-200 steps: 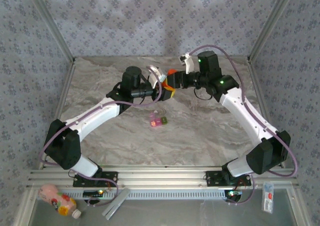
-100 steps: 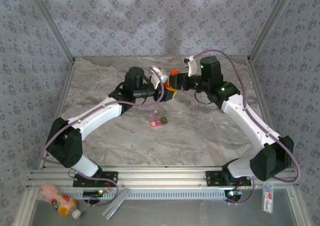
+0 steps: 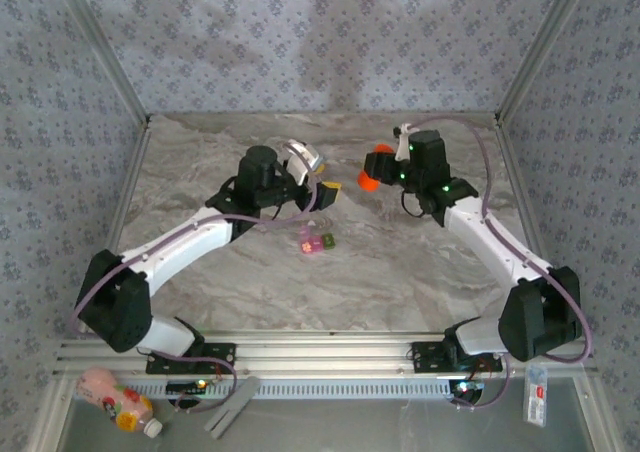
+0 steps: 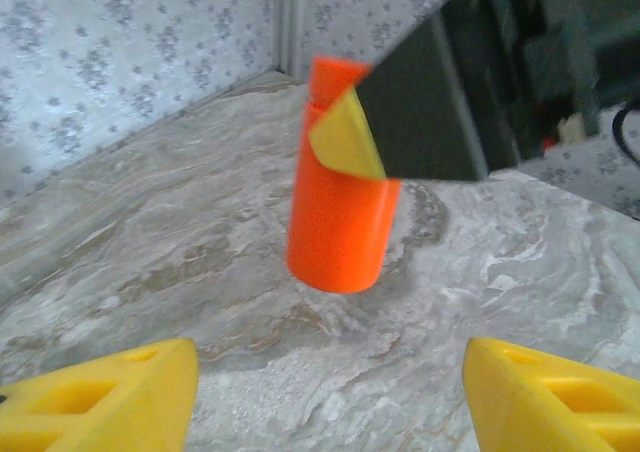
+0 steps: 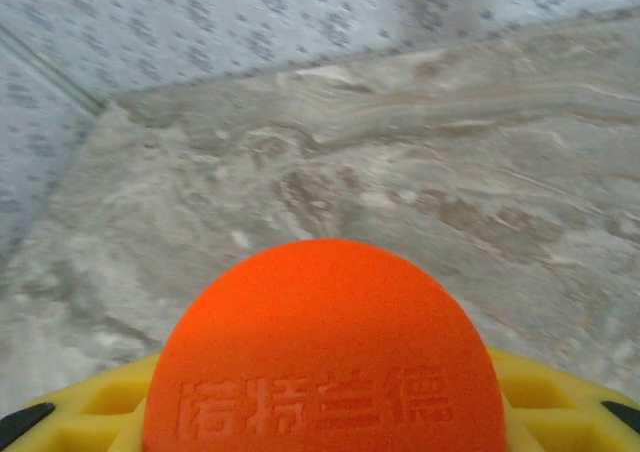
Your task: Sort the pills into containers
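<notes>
Right gripper clamped on small orange bottle, aloft, facing left gripper, jaws wide, empty. Probably light, stiff, slick plastic: best taken round mid-body. Pink-green pill case on worktop below, between both.

A table with a grey-and-beige marble pattern sits between walls covered in pale blue-grey floral wallpaper. Slanting aluminium posts frame the corners. A slotted aluminium rail runs along the near edge, and the light is soft and even.
</notes>
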`<action>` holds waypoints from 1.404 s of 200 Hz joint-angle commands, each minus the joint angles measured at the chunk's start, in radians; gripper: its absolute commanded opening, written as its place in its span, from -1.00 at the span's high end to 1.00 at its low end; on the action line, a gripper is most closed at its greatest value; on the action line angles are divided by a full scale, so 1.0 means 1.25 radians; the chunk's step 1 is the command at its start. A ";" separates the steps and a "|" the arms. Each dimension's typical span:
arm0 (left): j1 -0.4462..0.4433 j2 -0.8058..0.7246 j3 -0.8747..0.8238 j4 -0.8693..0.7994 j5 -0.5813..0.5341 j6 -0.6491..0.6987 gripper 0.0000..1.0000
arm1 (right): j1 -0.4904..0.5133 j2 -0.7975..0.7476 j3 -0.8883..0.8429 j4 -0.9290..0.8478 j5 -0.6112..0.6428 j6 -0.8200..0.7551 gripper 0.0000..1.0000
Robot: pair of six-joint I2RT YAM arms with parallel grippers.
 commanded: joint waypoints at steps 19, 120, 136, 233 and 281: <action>0.005 -0.083 -0.033 -0.019 -0.130 0.005 -0.58 | 0.008 -0.004 -0.115 0.179 0.177 -0.092 0.31; 0.037 -0.136 -0.026 -0.144 -0.349 -0.078 -1.00 | 0.044 0.128 -0.239 0.358 0.431 -0.076 0.35; 0.047 -0.141 -0.027 -0.158 -0.369 -0.102 -0.99 | 0.058 0.144 -0.246 0.367 0.451 -0.076 0.34; 0.065 -0.173 -0.033 -0.228 -0.431 -0.156 -0.99 | 0.103 0.190 -0.282 0.383 0.487 -0.059 0.07; 0.066 -0.196 -0.054 -0.219 -0.441 -0.157 -0.99 | 0.119 0.194 -0.294 0.372 0.500 -0.054 -0.23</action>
